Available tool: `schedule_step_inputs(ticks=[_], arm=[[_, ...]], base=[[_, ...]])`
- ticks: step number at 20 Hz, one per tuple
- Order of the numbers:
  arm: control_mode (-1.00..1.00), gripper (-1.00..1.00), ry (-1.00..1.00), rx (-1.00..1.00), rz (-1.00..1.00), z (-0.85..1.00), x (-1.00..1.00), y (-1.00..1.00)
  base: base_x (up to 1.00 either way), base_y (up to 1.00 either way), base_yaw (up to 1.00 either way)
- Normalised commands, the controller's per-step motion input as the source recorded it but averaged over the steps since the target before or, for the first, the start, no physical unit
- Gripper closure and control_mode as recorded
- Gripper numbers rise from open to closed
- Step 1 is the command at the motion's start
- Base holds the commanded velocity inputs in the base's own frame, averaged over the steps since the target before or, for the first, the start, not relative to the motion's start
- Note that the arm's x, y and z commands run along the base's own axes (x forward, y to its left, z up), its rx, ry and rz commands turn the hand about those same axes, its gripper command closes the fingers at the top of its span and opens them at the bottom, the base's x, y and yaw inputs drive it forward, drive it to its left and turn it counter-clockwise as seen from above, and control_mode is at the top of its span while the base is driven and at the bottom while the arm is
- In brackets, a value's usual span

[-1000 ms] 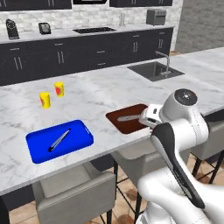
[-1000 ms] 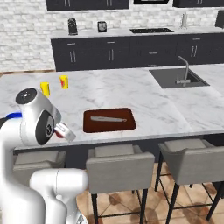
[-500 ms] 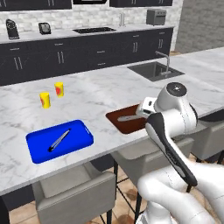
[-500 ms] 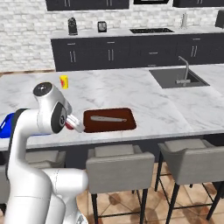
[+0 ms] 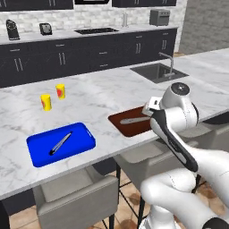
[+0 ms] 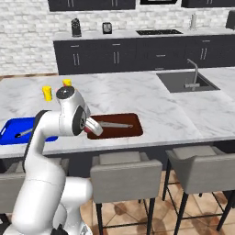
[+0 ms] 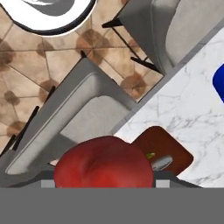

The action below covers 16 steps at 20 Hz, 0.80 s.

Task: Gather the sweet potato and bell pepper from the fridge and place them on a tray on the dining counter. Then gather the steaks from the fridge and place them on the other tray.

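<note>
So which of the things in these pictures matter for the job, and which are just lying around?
Part of the job:
- bell pepper, red, held in the hand
- brown tray
- blue tray
- dining counter

Lying about:
- two yellow cups
- sink
- grey stools
- utensils in both trays

I'm looking across a kitchen with a white brick back wall (image 6: 27,27) and dark cabinets (image 5: 67,58) running along the far side under a pale worktop. Grey upholstered stools (image 6: 121,176) stand along the near side of the island, on a brown tiled floor (image 6: 160,220). A sink (image 6: 183,82) sits to the right.
</note>
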Motion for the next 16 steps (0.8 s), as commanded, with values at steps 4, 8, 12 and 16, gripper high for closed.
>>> schedule_step_inputs(ticks=[4, 8, 12, 16], arm=[[-1.00, 1.00, 0.00, 0.00, 0.00, -0.14, 0.48, -0.14], [-1.00, 1.00, 0.04, 0.00, 0.00, -0.17, 0.58, -0.04], [-1.00, 1.00, 0.05, 0.00, -0.01, -0.17, 0.65, -0.02], [-1.00, 1.00, 0.06, 0.00, -0.01, -0.14, 0.66, 0.00]], base=[[0.00, 0.00, 0.00], [0.00, 0.00, 0.00], [0.00, 0.00, 0.00], [0.00, 0.00, 0.00]])
